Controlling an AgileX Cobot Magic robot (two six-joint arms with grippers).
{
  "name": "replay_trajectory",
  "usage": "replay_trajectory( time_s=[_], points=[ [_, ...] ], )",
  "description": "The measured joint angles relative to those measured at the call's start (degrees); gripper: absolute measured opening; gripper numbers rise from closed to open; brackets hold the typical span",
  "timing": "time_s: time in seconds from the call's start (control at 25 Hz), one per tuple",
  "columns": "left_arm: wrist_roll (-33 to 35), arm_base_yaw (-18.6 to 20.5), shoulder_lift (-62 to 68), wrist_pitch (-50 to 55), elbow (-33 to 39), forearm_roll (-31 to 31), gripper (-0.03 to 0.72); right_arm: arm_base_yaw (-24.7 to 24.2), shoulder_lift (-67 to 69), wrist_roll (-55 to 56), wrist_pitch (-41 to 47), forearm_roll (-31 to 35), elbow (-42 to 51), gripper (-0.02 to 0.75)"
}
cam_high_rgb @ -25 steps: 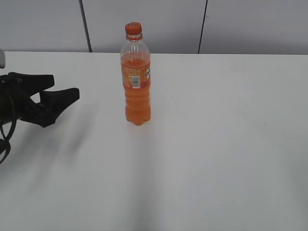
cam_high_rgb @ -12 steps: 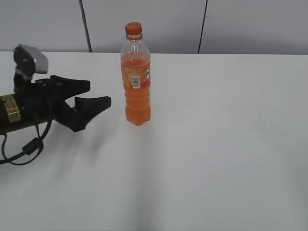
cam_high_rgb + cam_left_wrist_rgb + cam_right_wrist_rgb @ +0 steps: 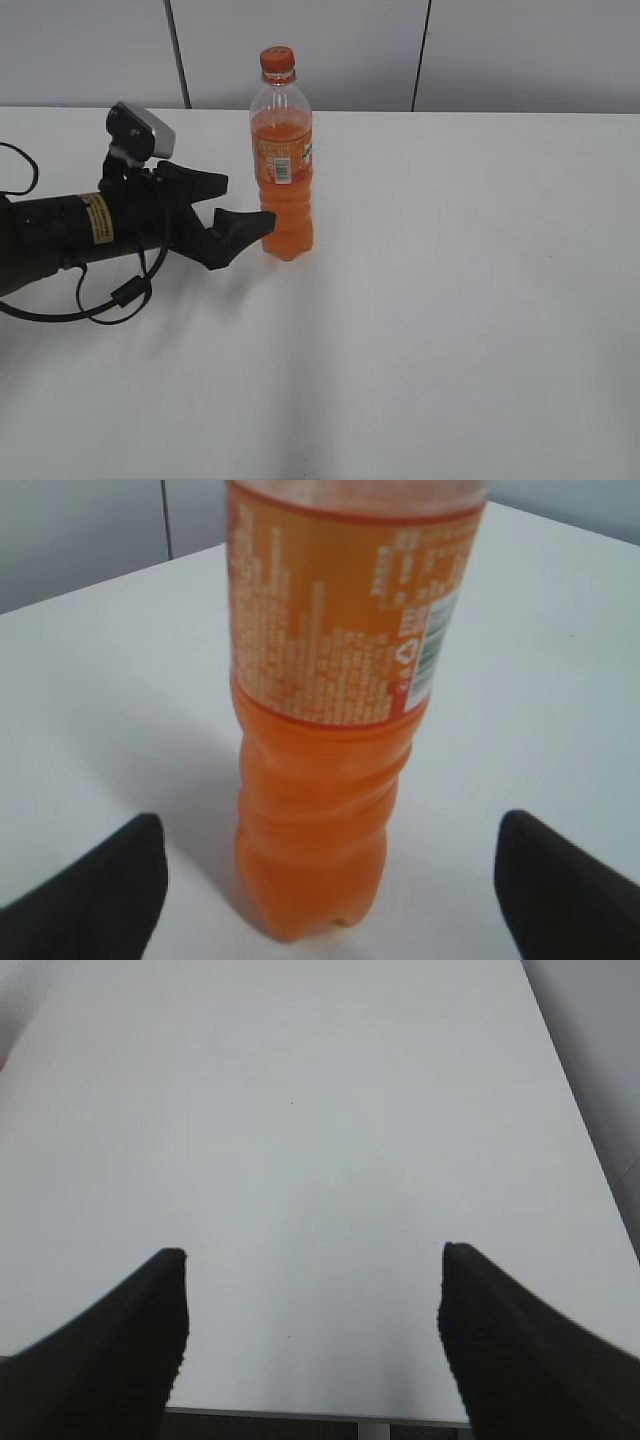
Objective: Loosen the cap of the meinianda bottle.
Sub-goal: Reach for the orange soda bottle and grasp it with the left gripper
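The meinianda bottle point(image 3: 284, 170) stands upright on the white table, filled with orange liquid, with an orange label and barcode. Its small orange cap point(image 3: 277, 59) sits on top. My left gripper point(image 3: 240, 205) is open, just left of the bottle's lower body, its near finger close to the bottle. In the left wrist view the bottle point(image 3: 330, 730) fills the middle between the two black fingertips of the gripper point(image 3: 330, 870); the cap is out of that view. My right gripper point(image 3: 315, 1300) is open and empty over bare table and does not show in the exterior view.
The white table point(image 3: 450, 300) stretches to the right and front of the bottle. A grey panelled wall point(image 3: 500, 50) runs behind it. The table's edge point(image 3: 300, 1415) shows at the bottom of the right wrist view. A black cable point(image 3: 110, 300) hangs under the left arm.
My left arm has moved right across the table toward the bottle, from the far left edge to just beside its lower body, jaws staying open. The bottle has not moved.
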Motion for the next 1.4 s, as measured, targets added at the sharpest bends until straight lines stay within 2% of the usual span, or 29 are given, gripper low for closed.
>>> replay_trajectory(
  time_s=[0.88, 1.4],
  points=[
    [-0.05, -4.80, 6.44, 6.26, -13.20, 0.16, 0.605, 0.00, 0.00, 0.00, -0.01, -0.03, 0.00, 0.586],
    [-0.05, -7.62, 8.01, 9.18, -16.63, -0.14, 0.567, 0.00, 0.00, 0.00, -0.03, -0.03, 0.00, 0.586]
  ],
)
